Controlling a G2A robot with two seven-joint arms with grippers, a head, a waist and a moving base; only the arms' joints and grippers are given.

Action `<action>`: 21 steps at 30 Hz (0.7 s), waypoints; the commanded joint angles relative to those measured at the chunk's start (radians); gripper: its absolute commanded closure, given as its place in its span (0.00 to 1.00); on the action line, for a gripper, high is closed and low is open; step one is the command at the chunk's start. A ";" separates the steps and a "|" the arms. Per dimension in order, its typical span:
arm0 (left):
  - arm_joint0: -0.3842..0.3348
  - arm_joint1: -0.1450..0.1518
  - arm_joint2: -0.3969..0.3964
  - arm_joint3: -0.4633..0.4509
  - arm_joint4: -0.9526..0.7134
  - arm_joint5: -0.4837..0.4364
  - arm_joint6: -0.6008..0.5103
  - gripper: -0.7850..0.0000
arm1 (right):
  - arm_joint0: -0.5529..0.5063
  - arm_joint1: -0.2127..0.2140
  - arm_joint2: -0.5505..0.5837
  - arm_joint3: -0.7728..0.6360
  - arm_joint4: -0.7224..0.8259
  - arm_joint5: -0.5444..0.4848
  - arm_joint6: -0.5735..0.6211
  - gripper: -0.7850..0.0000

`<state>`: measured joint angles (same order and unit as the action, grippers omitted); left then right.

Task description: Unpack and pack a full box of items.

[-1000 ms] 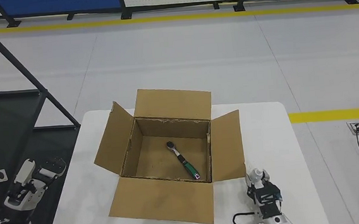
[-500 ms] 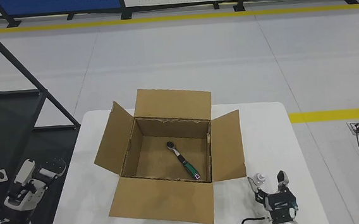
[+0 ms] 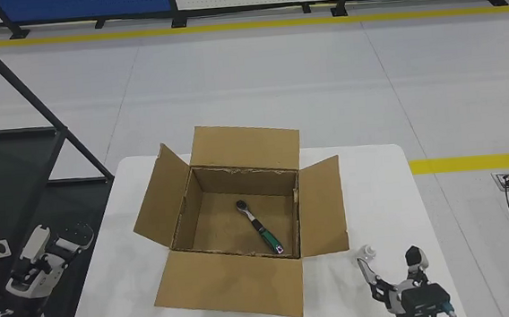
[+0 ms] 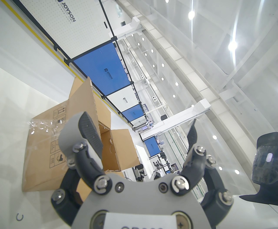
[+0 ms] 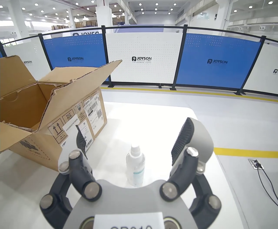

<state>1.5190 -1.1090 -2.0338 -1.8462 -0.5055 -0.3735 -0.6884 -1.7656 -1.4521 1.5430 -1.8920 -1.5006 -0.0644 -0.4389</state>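
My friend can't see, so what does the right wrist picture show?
A small spray bottle stands upright on the white table, in front of the open right pincer. An open cardboard box sits nearby.

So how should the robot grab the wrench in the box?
Probably by the middle of the wrench, where silver shaft meets green handle, coming straight down from above. It lies flat on the box floor with walls all round, so sideways is blocked. Set the jaws across its thin width.
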 commanded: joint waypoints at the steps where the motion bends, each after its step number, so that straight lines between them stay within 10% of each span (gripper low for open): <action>1: 0.000 0.000 0.000 0.000 0.000 0.000 0.000 0.00 | 0.000 0.000 0.000 0.000 0.000 0.000 0.000 0.00; 16: 0.000 0.000 0.000 0.000 0.000 0.000 0.000 0.00 | 0.000 0.000 0.000 0.000 0.000 0.000 0.000 0.00; 21: 0.000 0.000 0.000 0.000 0.000 0.000 0.000 0.00 | -0.031 0.006 -0.001 -0.190 -0.181 0.074 0.056 0.00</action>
<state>1.5190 -1.1090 -2.0338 -1.8462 -0.5055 -0.3735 -0.6884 -1.7836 -1.4477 1.5438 -2.0205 -1.6317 0.0228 -0.3953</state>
